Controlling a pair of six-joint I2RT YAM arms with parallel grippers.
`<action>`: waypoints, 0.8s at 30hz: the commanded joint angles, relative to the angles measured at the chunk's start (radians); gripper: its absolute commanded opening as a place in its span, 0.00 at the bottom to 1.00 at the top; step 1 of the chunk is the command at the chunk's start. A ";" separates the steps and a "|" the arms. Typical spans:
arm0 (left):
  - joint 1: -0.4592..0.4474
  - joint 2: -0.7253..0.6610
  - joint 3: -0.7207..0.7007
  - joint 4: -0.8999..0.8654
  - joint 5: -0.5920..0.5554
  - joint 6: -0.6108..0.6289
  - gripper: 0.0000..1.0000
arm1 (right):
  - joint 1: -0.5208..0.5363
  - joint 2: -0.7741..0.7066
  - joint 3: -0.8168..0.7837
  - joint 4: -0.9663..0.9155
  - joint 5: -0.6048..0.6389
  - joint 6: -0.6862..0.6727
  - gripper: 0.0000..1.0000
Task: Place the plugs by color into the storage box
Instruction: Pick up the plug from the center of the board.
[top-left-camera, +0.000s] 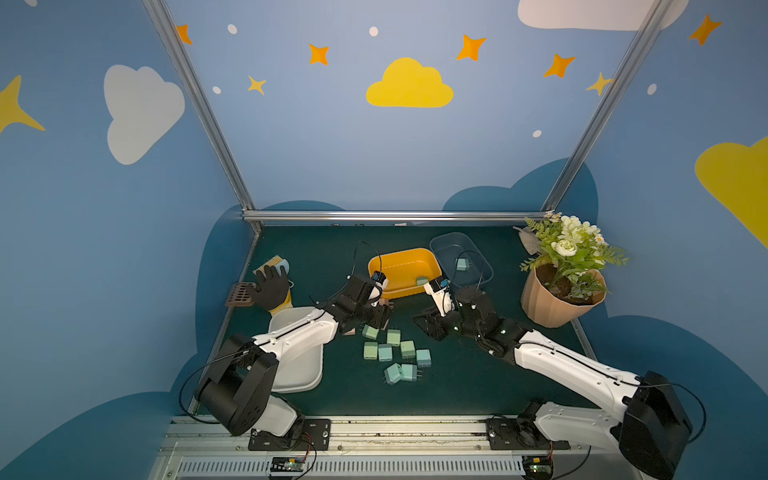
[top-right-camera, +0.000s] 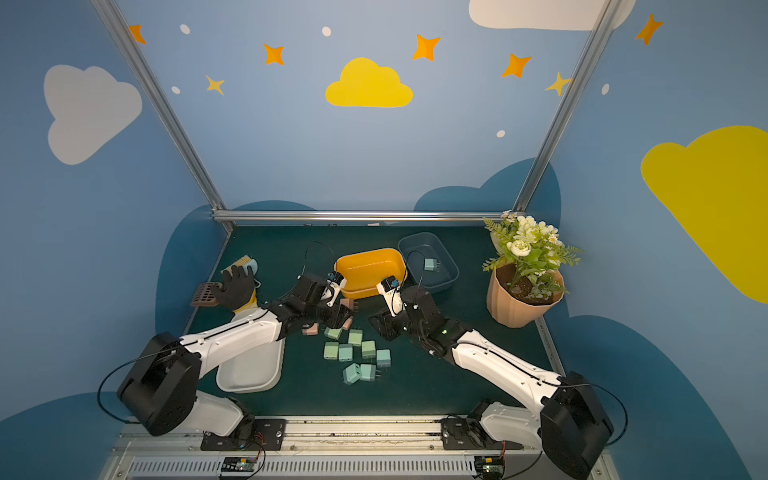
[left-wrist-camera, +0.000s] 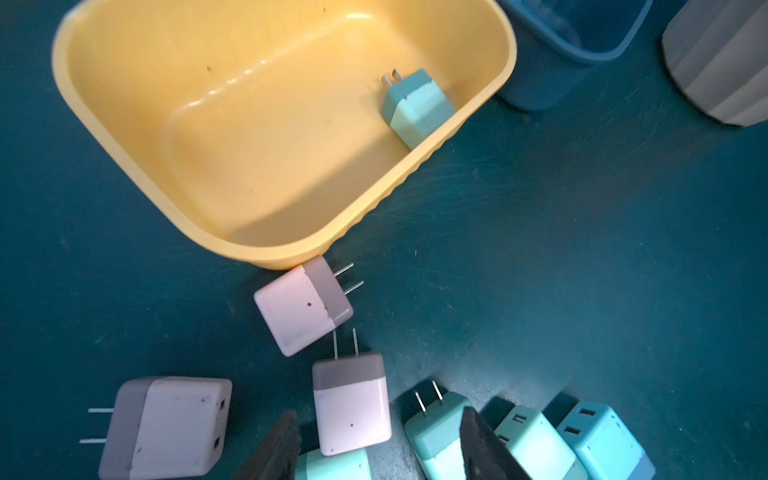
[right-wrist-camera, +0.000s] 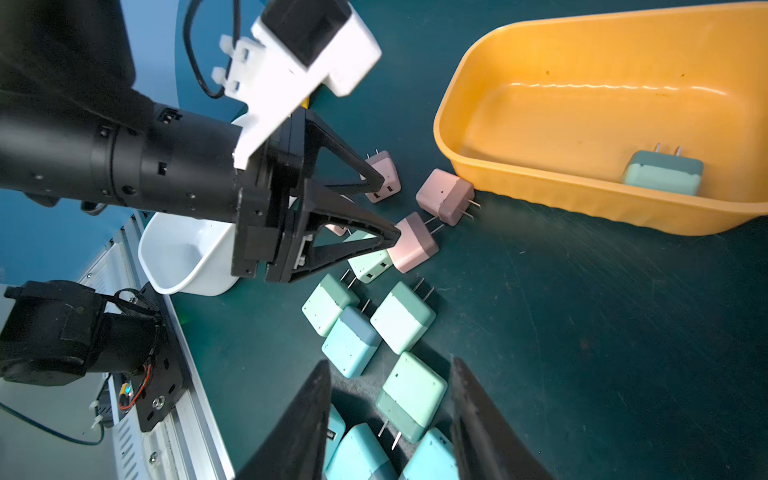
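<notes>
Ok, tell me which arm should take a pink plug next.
Left. The left gripper hangs open right at the pink plugs; the right gripper is open above the green plugs.

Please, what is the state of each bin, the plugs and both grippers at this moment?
yellow bin, holds one green plug.
blue bin, holds one teal plug.
white bin, no plug seen inside.
loose plugs, lying unsorted on the mat.
left gripper, open beside pink plugs.
right gripper, open above the loose green plugs.
</notes>
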 joint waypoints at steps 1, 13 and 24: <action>0.005 0.048 0.051 -0.068 0.013 0.017 0.63 | 0.008 0.033 0.011 0.043 -0.025 0.017 0.47; -0.017 0.178 0.116 -0.141 -0.012 0.047 0.62 | 0.011 0.105 0.033 0.053 0.002 0.021 0.46; -0.040 0.242 0.137 -0.156 -0.072 0.065 0.59 | 0.011 0.179 0.104 -0.025 -0.044 0.021 0.46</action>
